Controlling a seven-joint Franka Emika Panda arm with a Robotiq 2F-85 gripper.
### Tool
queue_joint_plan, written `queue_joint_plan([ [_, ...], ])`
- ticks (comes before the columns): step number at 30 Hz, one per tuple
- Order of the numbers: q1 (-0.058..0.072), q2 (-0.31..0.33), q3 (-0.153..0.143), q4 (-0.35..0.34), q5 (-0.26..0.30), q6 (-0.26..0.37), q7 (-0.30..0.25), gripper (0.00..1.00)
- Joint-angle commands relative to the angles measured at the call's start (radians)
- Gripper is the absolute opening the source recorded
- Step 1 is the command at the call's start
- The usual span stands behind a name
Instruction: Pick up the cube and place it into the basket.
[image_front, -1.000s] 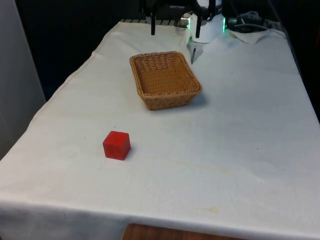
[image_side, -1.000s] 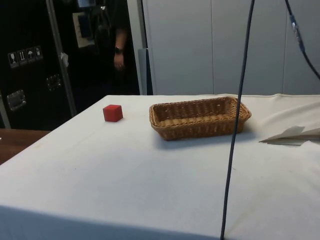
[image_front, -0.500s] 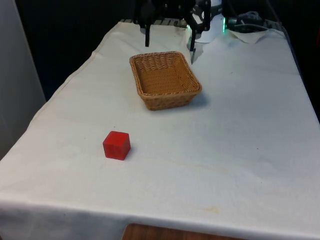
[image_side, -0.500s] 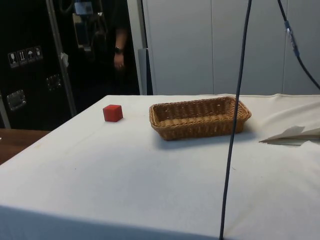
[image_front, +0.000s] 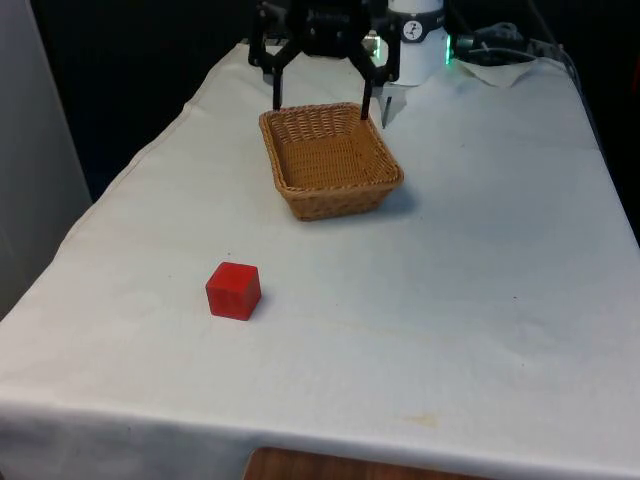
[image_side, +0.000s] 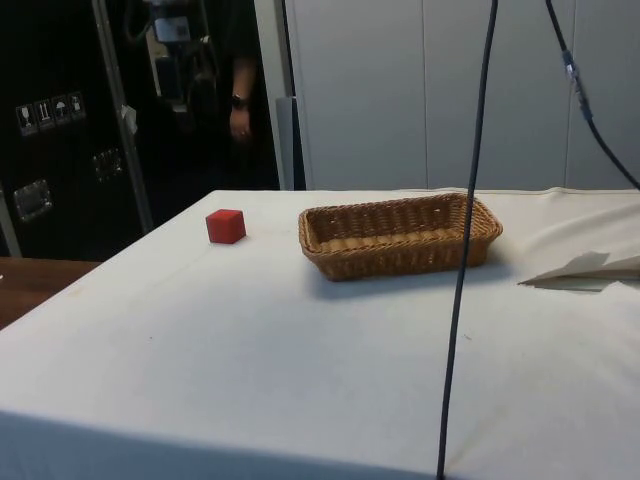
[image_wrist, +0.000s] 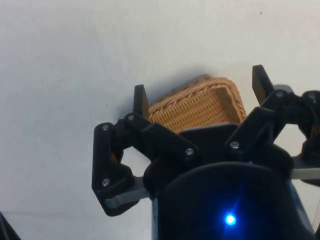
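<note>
Red cube (image_front: 233, 290) toward the front view's left, alone on the cloth (image_front: 480, 280), well apart from everything, untouched and free to be grasped from above. Further right, wicker basket (image_front: 330, 158), open side up, ready to receive. Above its near end, gripper (image_front: 320, 92) hanging with fingers (image_wrist: 140, 99) spread wide and empty, presumably heading out for the cube. Pick-up not yet begun.
</note>
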Motion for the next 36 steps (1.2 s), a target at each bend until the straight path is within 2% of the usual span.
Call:
queue_joint_plan([
  [1, -0.006, 0.015, 0.000, 0.018, 0.004, -0.006, -0.008, 1.00],
  [2, -0.002, 0.008, -0.001, 0.008, 0.000, 0.000, -0.003, 1.00],
  [4, -0.008, 0.027, -0.003, 0.033, 0.002, -0.009, -0.012, 1.00],
  [5, -0.015, 0.043, -0.006, 0.050, 0.004, -0.009, -0.020, 1.00],
  [8, -0.021, 0.067, -0.014, 0.075, 0.008, -0.008, -0.032, 1.00],
  [9, -0.013, 0.059, -0.018, 0.066, 0.001, -0.001, -0.024, 1.00],
  [10, -0.023, 0.075, -0.016, 0.083, 0.011, -0.006, -0.036, 1.00],
  [15, -0.034, 0.125, -0.035, 0.131, 0.035, 0.000, -0.069, 1.00],
  [16, -0.027, 0.122, -0.041, 0.128, 0.030, 0.001, -0.063, 1.00],
  [17, -0.037, 0.134, -0.038, 0.137, 0.039, 0.004, -0.075, 1.00],
  [24, -0.051, 0.192, -0.067, 0.160, 0.080, 0.051, -0.129, 1.00],
  [25, -0.042, 0.183, -0.072, 0.154, 0.073, 0.042, -0.118, 1.00],
  [26, -0.053, 0.197, -0.070, 0.160, 0.085, 0.058, -0.135, 1.00],
  [33, -0.063, 0.240, -0.090, 0.161, 0.120, 0.122, -0.184, 1.00],
  [34, -0.056, 0.232, -0.096, 0.154, 0.115, 0.116, -0.176, 1.00],
  [35, -0.065, 0.247, -0.092, 0.162, 0.124, 0.130, -0.189, 1.00],
  [36, -0.067, 0.253, -0.093, 0.162, 0.127, 0.140, -0.194, 1.00],
])
